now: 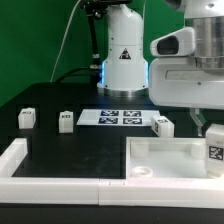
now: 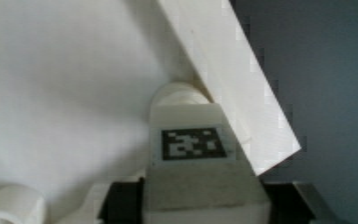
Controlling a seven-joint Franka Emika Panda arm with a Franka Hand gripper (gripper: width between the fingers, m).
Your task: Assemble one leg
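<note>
Black table (image 1: 60,97), white tagged leg (image 2: 195,146) in hand (image 2: 202,198)

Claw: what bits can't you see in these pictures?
- Claw fingers: wrist view, mostly cut off by the picture's edge beside the leg.
- Tags on the loose legs: exterior view, too small to read.
- Tray: exterior view, cut off at its right edge.

1 leg (image 2: 195,150), a white block with a rounded end and a black-and-white square tag on its face, sits clamped between the 2 dark fingers (image 2: 130,203) of the gripper (image 2: 204,200). It stands in a corner of the white tray-like part (image 2: 60,90), with its rounded end just beside the raised rim (image 2: 229,70). Beyond the rim lies the dark table (image 2: 327,60).
</note>
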